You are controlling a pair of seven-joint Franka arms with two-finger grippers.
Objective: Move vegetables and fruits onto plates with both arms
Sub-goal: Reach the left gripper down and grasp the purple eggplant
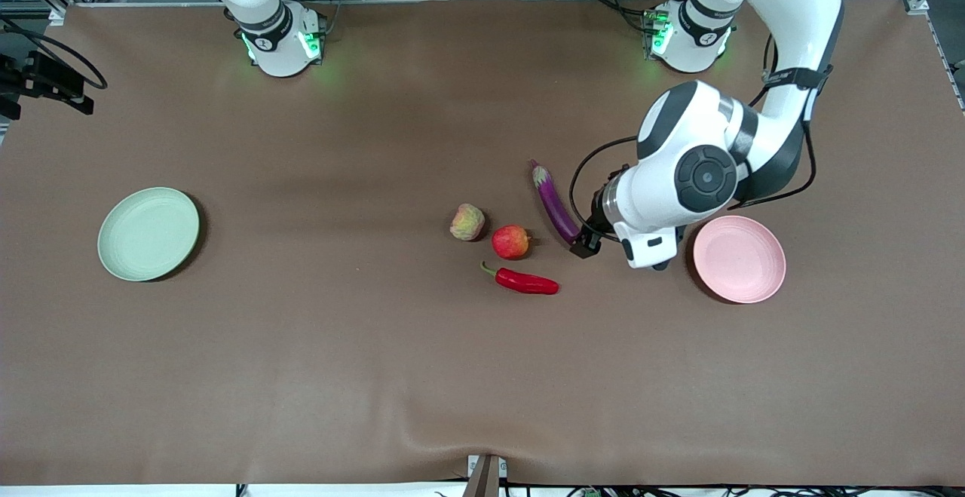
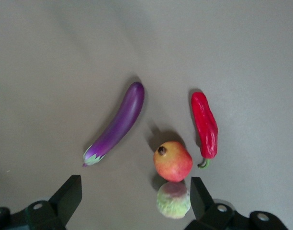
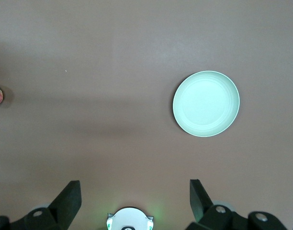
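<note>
- Progress: nothing plated yet. Green plate [image 1: 148, 234] at the right arm's end and pink plate [image 1: 739, 259] at the left arm's end are both bare.
- All four items lie mid-tabletop [image 1: 301, 369]: eggplant [image 1: 556, 202], apple [image 1: 510, 241], bumpy fruit [image 1: 467, 222], chili [image 1: 525, 280] nearest the front camera.
- Left gripper [image 2: 132, 194] hangs well above the table near the eggplant, jaws spread, holding nothing; looks like a first pick.
- Right gripper [image 3: 134, 194] waits high near its base, jaws spread, empty.
- Left to do: all four transfers.
</note>
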